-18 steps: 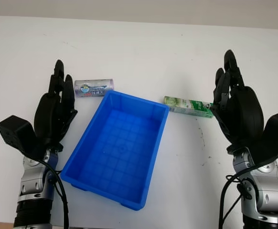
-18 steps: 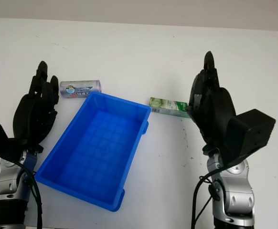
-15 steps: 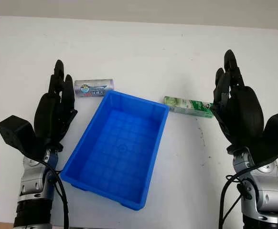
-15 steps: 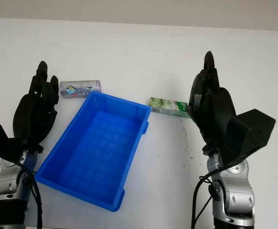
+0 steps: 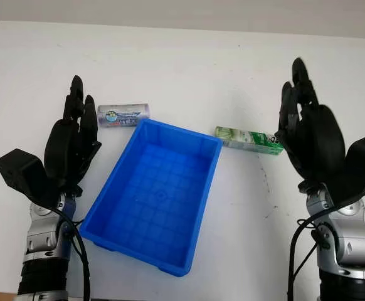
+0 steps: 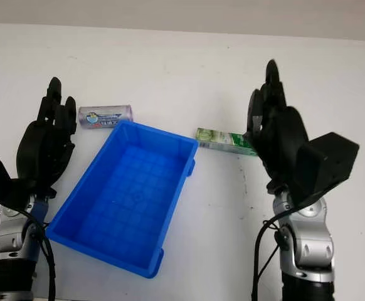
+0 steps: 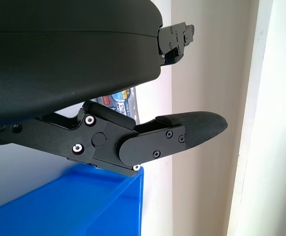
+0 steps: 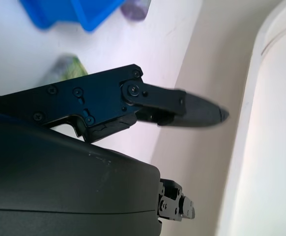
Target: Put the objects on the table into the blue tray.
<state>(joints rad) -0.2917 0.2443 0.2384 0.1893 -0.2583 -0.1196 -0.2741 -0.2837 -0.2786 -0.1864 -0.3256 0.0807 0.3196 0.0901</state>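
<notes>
The blue tray (image 5: 113, 188) sits empty at the middle of the white table. A silver can (image 5: 123, 115) lies on its side just beyond the tray's far left corner. A green box (image 5: 248, 140) lies flat off the tray's far right corner. My left hand (image 5: 73, 135) is open, raised left of the tray and near the can without touching it. My right hand (image 5: 303, 122) is open, raised right of the tray, its fingers beside the green box's right end. The can (image 7: 122, 101) and tray corner (image 7: 108, 206) peek past the left hand's shell; the green box (image 8: 62, 69) shows blurred behind the right hand.
The white table (image 5: 189, 69) stretches far behind the tray, with its back edge against a grey wall. A few small dark marks (image 5: 265, 182) dot the surface right of the tray.
My right hand has moved slightly forward along the green box. The left hand has stayed still. The can, box and tray have not moved.
</notes>
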